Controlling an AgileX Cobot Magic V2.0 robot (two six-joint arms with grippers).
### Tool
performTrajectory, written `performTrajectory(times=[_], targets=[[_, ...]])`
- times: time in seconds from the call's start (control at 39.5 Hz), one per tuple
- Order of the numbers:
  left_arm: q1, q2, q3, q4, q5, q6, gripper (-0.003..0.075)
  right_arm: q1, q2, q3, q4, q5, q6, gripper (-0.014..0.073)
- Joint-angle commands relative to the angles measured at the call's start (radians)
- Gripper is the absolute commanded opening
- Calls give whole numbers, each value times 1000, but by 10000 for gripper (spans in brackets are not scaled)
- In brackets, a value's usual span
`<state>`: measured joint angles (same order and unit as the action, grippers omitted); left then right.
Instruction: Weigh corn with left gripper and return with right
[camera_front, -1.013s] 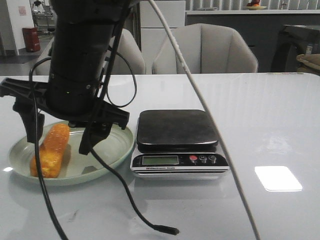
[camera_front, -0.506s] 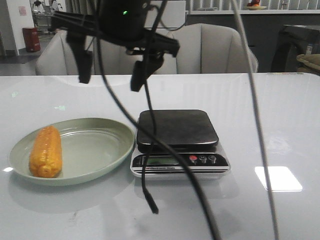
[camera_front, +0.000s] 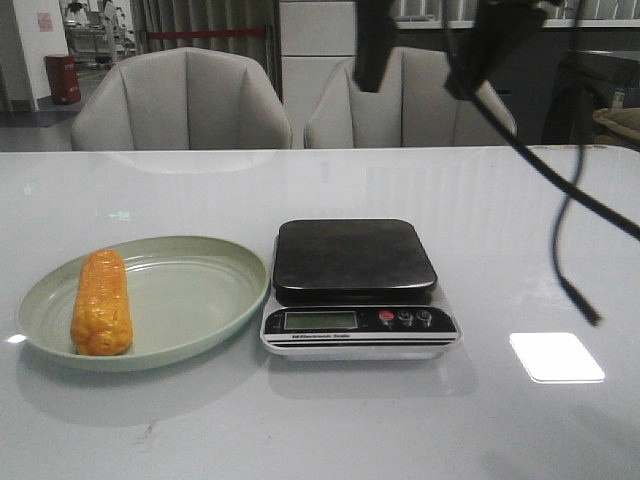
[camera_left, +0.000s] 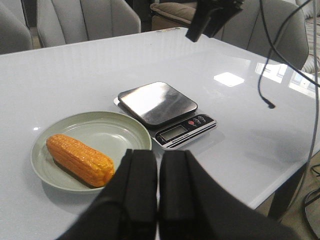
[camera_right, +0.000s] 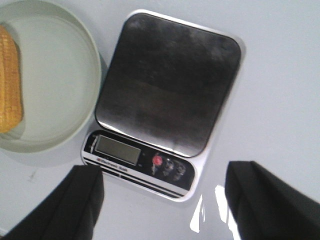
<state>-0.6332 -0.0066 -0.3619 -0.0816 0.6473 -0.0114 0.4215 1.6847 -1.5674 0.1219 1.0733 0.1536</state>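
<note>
The corn (camera_front: 100, 302), an orange-yellow cob, lies on the left side of a pale green plate (camera_front: 190, 300) to the left of the scale (camera_front: 352, 260). The scale's black platform is bare. My right gripper (camera_front: 428, 45) hangs high above the scale, open and holding nothing. Its wrist view looks straight down on the scale (camera_right: 165, 85), with the corn (camera_right: 10, 85) at the edge and the gripper (camera_right: 164, 185) spread wide. My left gripper (camera_left: 157, 155) is shut and empty, held back from the table. It faces the corn (camera_left: 80, 159) and the plate (camera_left: 115, 132).
A loose black cable (camera_front: 570, 250) dangles from the right arm over the table's right side. Grey chairs (camera_front: 180, 100) stand behind the far edge. A bright light patch (camera_front: 555, 357) lies on the glossy white tabletop right of the scale.
The right gripper was low over the plate with its fingers either side of the corn. It has since risen and moved right to above the scale, leaving the corn on the plate.
</note>
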Motion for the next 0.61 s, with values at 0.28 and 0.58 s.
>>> performTrajectory(times=[0.28, 0.58], targets=[[0, -20, -26, -3, -84, -2, 133, -123, -496, 508, 56, -325, -123, 598], [0, -20, -26, -3, -84, -2, 133, -123, -834, 780, 62, -450, -131, 598]])
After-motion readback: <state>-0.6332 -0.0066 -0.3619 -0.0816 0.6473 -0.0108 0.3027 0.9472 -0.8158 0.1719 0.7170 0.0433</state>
